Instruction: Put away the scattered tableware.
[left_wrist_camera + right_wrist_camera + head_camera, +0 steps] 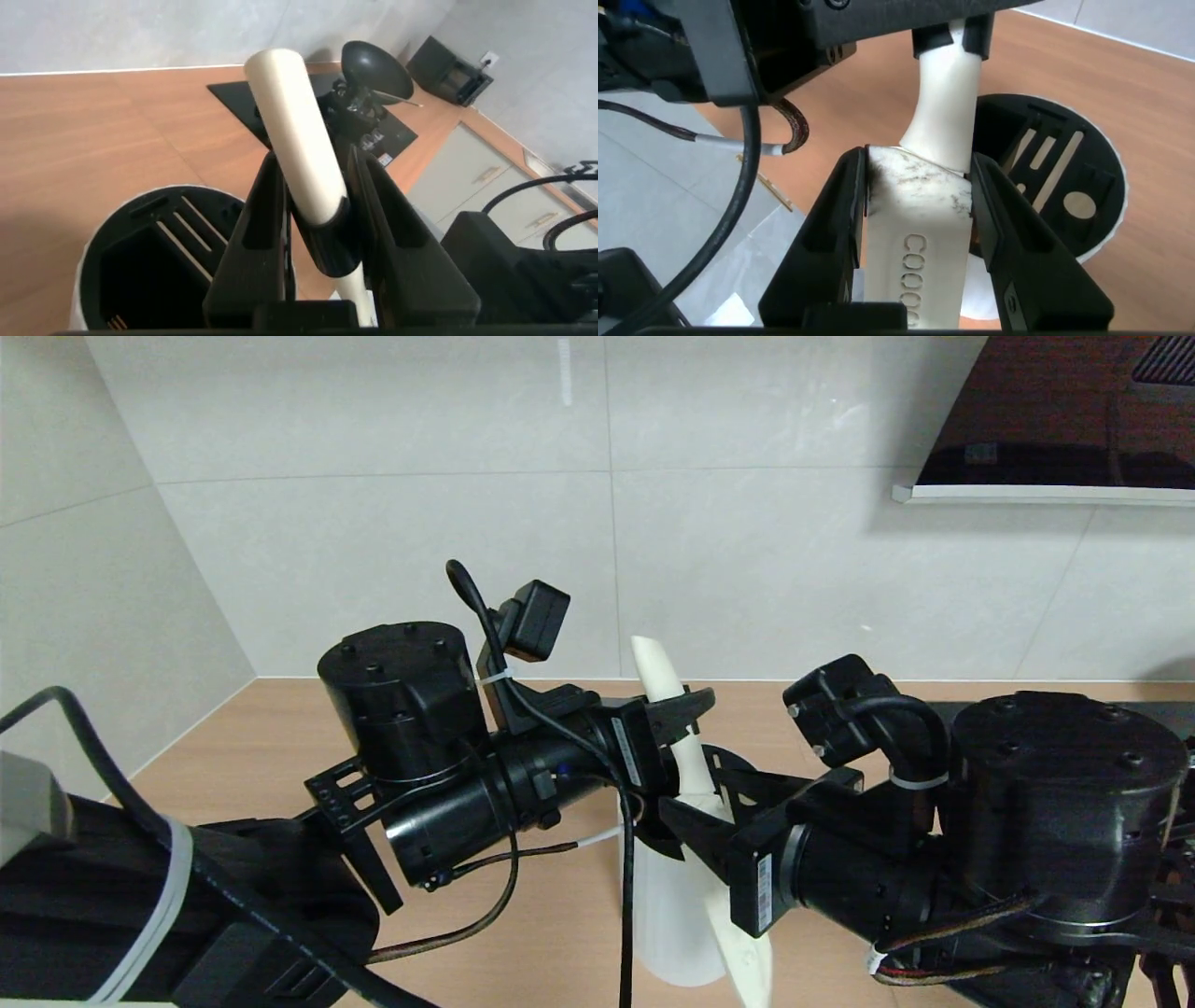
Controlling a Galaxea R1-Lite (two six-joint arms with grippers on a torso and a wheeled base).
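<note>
Fingers of left gripper clamp one knife; right gripper, already opening, should let go before lowering into holder at six o'clock.

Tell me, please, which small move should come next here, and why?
Probably finish opening the right gripper. Only the left gripper is still shut on the cream plastic knife, handle up, close by the white round utensil holder; the left one alone could then lower it in.
</note>
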